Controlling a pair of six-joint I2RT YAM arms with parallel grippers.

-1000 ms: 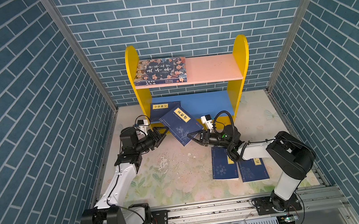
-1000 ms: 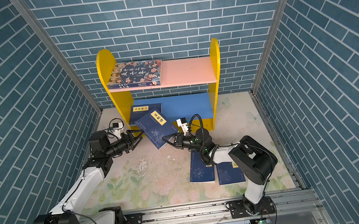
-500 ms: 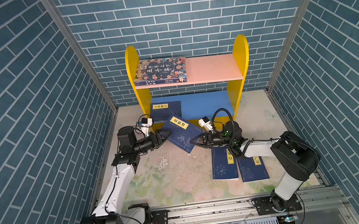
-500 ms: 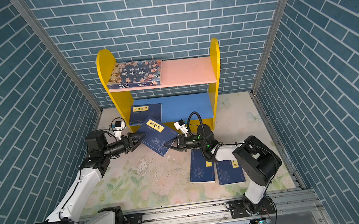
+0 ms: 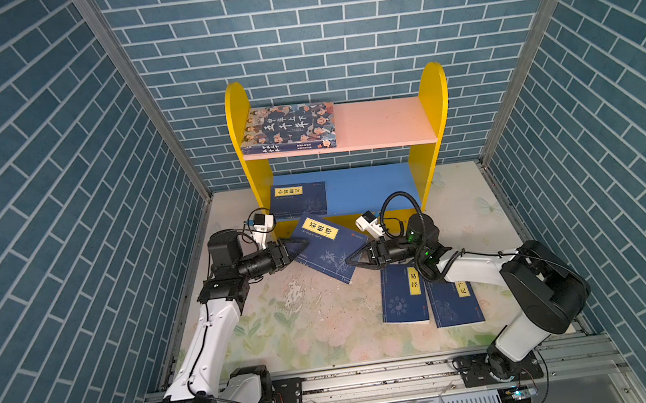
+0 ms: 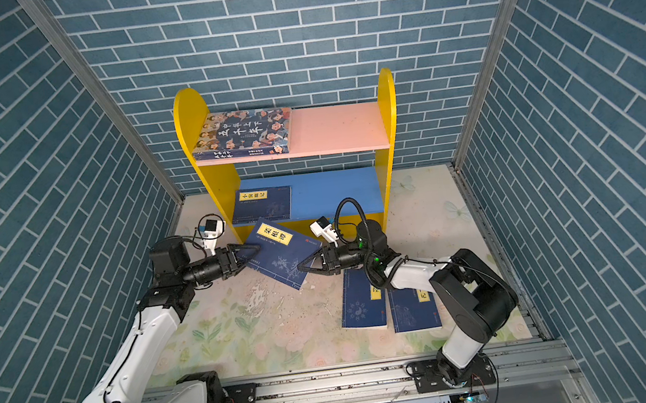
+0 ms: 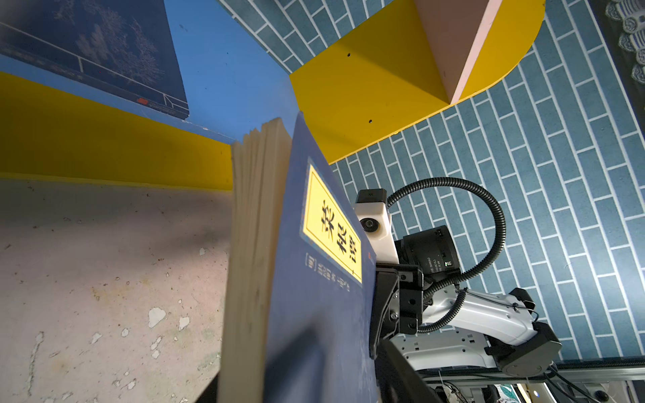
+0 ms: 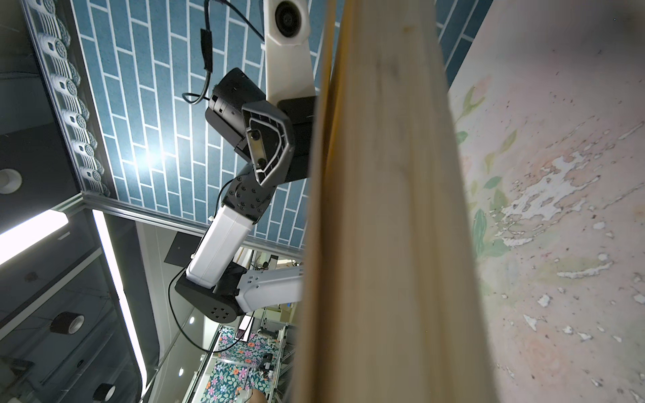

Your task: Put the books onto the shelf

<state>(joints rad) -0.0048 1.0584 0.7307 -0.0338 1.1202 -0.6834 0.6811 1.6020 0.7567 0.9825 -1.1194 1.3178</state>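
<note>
1. A navy book and its neighbour lie flat on the desk;
2. behind, a tilted book; the right tool clamps its corner; the left tool straddles the opposite edge, grip unclear;
3. on the shelf, a fourth navy book lies on the blue board, the cartoon-faced book on the pink board.
</note>
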